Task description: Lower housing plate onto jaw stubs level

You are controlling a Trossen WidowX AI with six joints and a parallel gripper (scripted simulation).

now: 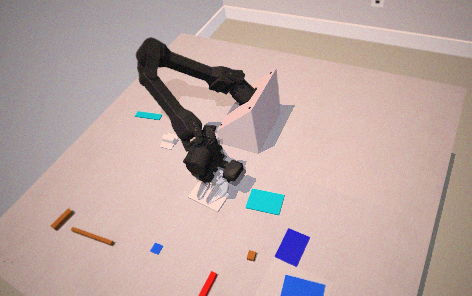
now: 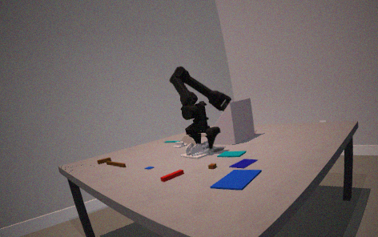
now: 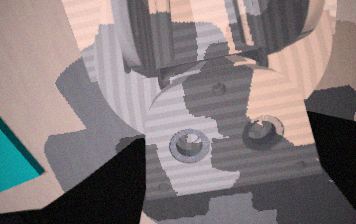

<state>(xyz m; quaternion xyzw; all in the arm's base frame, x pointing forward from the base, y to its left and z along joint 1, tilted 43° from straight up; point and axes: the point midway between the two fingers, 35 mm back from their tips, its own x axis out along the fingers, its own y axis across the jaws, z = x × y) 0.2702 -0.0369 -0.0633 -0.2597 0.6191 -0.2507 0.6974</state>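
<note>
The pale housing plate spans between my black fingers in the wrist view. My gripper is shut on it, low over the pale base. The plate has two round holes; grey round stubs show within the left hole and the right hole, partly shadowed. The two shiny jaws extend from beyond the plate's rounded edge. The plate's underside is hidden, so I cannot tell whether it touches the jaws or is fully level.
A teal plate lies beside the base. A tall pale wedge stands behind the gripper. A small white part lies near the arm. A dark blue plate and a red bar lie toward the front.
</note>
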